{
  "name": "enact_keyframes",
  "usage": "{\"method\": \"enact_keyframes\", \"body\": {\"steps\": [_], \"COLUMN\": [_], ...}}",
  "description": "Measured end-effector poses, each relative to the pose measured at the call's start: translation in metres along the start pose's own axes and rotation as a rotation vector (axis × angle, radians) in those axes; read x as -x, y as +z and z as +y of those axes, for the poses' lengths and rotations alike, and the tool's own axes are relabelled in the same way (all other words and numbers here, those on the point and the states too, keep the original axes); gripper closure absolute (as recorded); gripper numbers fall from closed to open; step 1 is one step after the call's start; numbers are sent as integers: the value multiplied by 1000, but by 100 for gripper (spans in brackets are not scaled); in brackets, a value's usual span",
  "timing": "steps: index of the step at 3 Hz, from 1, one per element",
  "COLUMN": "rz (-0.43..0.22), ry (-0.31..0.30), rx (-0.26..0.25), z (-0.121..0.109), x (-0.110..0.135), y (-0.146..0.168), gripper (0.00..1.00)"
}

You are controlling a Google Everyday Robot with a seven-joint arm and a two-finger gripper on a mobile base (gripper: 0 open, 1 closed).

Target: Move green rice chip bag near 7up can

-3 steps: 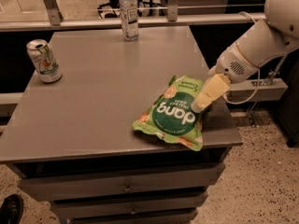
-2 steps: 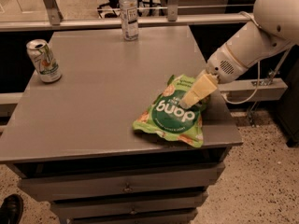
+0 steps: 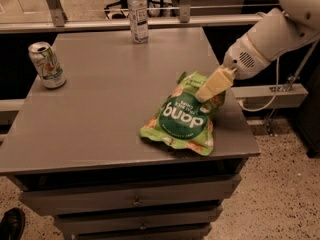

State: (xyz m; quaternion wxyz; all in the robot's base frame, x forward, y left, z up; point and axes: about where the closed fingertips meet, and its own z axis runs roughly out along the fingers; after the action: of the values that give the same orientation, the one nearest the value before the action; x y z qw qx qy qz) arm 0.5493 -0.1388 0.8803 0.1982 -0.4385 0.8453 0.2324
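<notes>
Gripper: gripper [image 3: 206,92] sits at the upper right part of the green rice chip bag [image 3: 184,118], arm coming in from the right over the table edge. Pale fingers overlap the bag's top corner; can't tell if clamped on the bag or just touching it.

Bag pos: lies flat on the gray table [image 3: 110,109], front-right area, near the right edge & close to the front edge. Logo reads upside down to the camera.

Bag axis: long axis runs roughly from far-right down to near-left, tilted; gripper is at the far-right end.

Key relation: 7up can [image 3: 46,65] stands upright at the table's left side, well apart from the bag. From gripper, target lies to the left & a bit farther back, so the move is prob. a long leftward drag or carry across the tabletop.

In the way: no object stands on the straight path bag → can.

Other things: clear plastic bottle [image 3: 138,14] upright at the far edge, center; off the path, but a wide swing toward the back could get near it.

Risk: thin crinkly pouch, corner hold may slip; coming in too fast could knock the can over.
</notes>
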Motion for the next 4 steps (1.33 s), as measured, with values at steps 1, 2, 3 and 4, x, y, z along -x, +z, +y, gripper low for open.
{"method": "enact_keyframes", "body": {"steps": [1, 2, 3, 4], "rz": [-24, -50, -50, -104], "ry": [2, 26, 26, 4], "rx": [-57, -147, -147, -116], "z": [-4, -6, -6, -2], "x": [7, 13, 13, 30], "y": [-27, -70, -70, -55], "gripper": [100, 100, 100, 100]}}
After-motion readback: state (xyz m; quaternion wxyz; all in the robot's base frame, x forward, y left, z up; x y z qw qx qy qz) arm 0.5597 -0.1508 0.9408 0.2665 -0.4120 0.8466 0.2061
